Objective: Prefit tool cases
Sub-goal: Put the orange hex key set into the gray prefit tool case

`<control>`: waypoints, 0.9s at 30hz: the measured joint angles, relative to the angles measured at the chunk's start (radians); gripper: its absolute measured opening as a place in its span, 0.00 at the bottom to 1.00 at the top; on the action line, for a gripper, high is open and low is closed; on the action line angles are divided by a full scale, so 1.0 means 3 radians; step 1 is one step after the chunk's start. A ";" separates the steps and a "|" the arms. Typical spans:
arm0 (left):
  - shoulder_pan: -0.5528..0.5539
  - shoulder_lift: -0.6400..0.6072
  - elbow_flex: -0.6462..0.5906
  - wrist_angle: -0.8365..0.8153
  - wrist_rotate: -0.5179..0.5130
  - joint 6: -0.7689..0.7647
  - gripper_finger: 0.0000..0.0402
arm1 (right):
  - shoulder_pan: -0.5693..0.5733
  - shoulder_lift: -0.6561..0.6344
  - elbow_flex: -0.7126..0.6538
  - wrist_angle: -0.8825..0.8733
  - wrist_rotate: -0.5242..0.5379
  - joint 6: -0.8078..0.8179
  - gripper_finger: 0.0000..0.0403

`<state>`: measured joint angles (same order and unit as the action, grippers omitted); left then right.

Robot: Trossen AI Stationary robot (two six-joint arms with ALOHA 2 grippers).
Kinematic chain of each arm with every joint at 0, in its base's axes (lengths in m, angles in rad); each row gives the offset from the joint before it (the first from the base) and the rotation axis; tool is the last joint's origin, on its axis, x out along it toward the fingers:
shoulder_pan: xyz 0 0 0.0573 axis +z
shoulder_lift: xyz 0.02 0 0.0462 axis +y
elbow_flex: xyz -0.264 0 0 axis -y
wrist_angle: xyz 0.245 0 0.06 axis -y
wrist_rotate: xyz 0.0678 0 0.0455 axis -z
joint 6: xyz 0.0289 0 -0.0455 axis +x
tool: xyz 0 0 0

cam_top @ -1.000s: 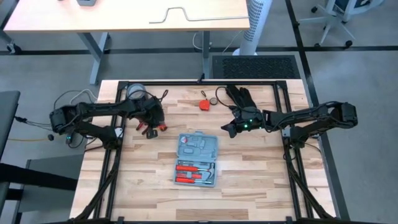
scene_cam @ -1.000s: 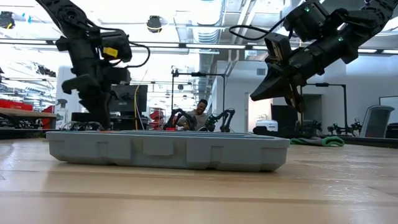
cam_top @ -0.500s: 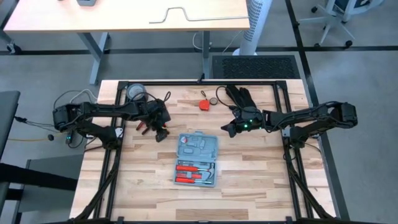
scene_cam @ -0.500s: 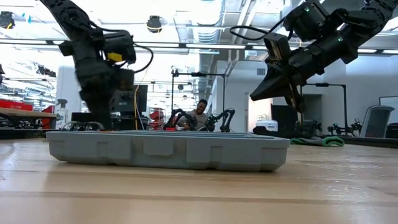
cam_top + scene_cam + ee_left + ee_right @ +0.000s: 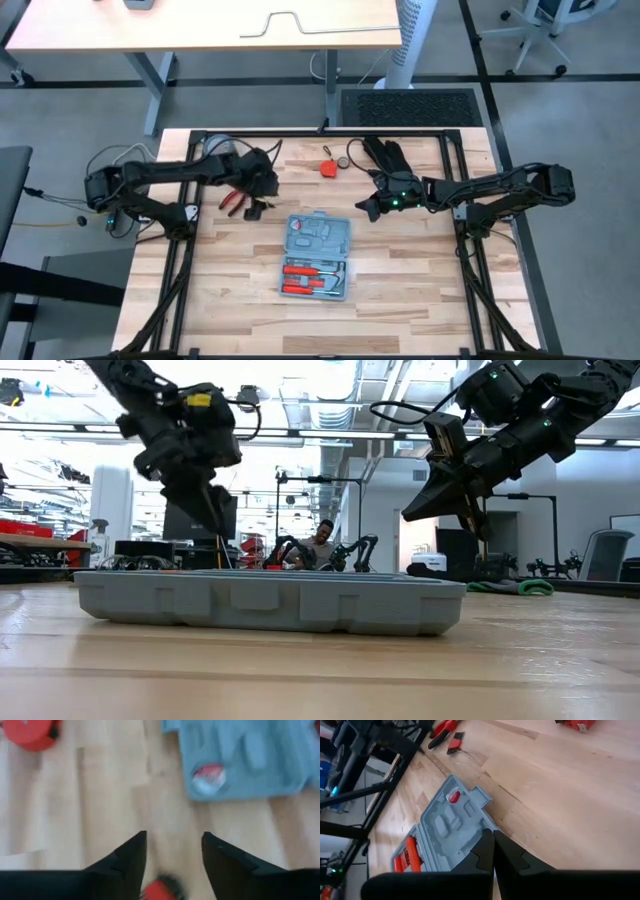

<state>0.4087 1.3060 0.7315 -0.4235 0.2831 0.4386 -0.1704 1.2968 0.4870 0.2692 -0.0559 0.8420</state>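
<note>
The blue-grey tool case (image 5: 318, 257) lies open on the table, with red-handled tools in its near half and mostly bare recesses in its far half (image 5: 245, 755). My left gripper (image 5: 262, 180) hangs open above the table, left of the case's far end. Its fingers (image 5: 131, 857) stand apart over a small red-and-black tool (image 5: 255, 210) that lies on the wood. Red pliers (image 5: 234, 200) lie beside that tool. My right gripper (image 5: 368, 207) is shut and empty. It hovers off the case's far right corner, well above the table (image 5: 440, 500).
A red tape measure (image 5: 330, 167) and a black glove (image 5: 385, 155) lie at the far middle of the table. A tape roll (image 5: 218, 148) sits at the far left, partly under my left arm. Bare wood lies on the near side of the case and on both its sides.
My left gripper has gone a little toward the case, then risen and drawn back toward the far edge, tipping as it went. The small red-and-black tool now lies hidden from above under the gripper, and the pliers show more fully. My right arm has kept still.
</note>
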 joint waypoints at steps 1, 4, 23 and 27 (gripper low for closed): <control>0.0013 0.0000 0.0078 -0.0152 -0.0115 0.0215 0.43 | -0.0001 0.0000 0.0000 0.0001 0.0000 -0.0038 0.03; 0.0102 0.0000 0.0213 -0.0494 -0.0237 0.0691 0.49 | 0.0000 -0.0001 0.0000 0.0000 0.0001 -0.0188 0.05; 0.0540 0.0902 0.0257 -0.0530 -0.0860 0.0633 0.50 | -0.0136 0.0000 0.0000 -0.0001 0.0032 -0.0528 0.12; 0.0533 0.1054 0.0272 -0.0779 -0.0906 0.0158 0.44 | -0.0128 0.0000 0.0000 -0.0012 0.0032 -0.0418 0.12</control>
<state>0.5686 1.6223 0.8131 -0.6571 0.0112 0.4859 -0.2087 1.2968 0.4870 0.2657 -0.0464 0.7166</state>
